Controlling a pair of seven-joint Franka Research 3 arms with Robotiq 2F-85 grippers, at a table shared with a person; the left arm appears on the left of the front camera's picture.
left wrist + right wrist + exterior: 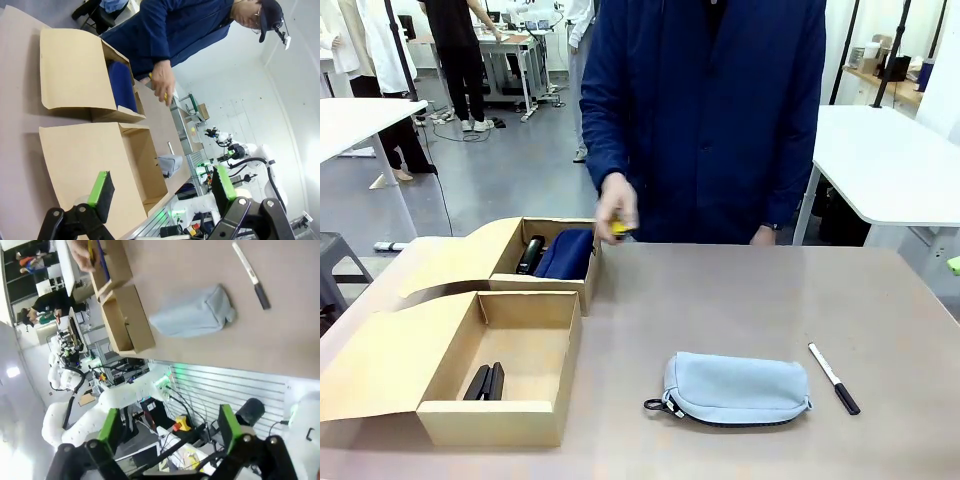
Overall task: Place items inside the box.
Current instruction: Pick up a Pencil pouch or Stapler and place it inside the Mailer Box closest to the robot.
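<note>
The box stands open at the near left, its flap lid folded out to the left, with the black stapler lying inside. The grey pouch lies on the table at the near middle, and the marker pen lies to its right. At the far edge the person's hand holds the yellow utility knife above the table. My left gripper is open and empty off to the left of the box. My right gripper is open and empty, well off from the pouch and the marker.
A smaller cardboard box stands behind the box, holding a navy pouch and a black item. Bare tabletop stretches across the middle and right. The person stands at the far edge. White tables stand beyond on both sides.
</note>
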